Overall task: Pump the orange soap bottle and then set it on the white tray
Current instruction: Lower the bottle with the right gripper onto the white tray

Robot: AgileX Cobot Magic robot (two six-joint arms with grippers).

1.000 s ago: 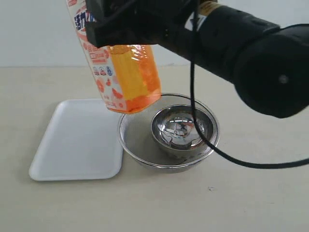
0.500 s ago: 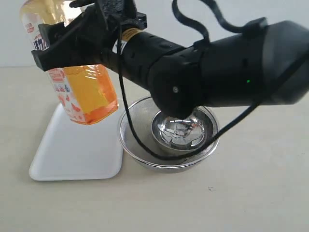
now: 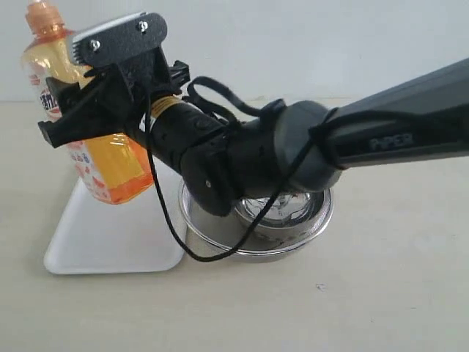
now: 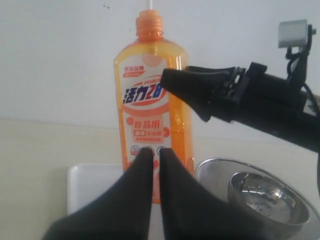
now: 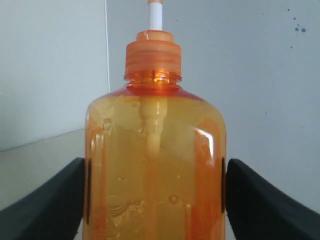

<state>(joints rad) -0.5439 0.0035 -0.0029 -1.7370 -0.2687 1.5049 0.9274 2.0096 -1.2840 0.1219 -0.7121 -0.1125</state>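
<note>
The orange soap bottle (image 3: 110,172) hangs nearly upright, slightly tilted, over the far part of the white tray (image 3: 102,238). My right gripper (image 3: 73,117) is shut on the bottle's body, one black finger on each side (image 5: 45,200). The right wrist view shows the bottle (image 5: 155,170) close up, with its orange collar and white stem; the pump head is out of frame. In the left wrist view the bottle (image 4: 150,100) is above the tray (image 4: 92,185), its base hidden behind my left gripper (image 4: 155,152), which is shut and empty and stays short of the bottle.
A round steel mesh strainer (image 3: 319,220) sits right of the tray, with a steel bowl (image 3: 289,209) inside it. The right arm reaches across above them. The strainer (image 4: 215,167) and the bowl (image 4: 270,195) also show in the left wrist view. A pale wall stands behind the table.
The right arm has carried the bottle left and down, from above the strainer's edge to over the tray. The bottle still leans about as much as before.
</note>
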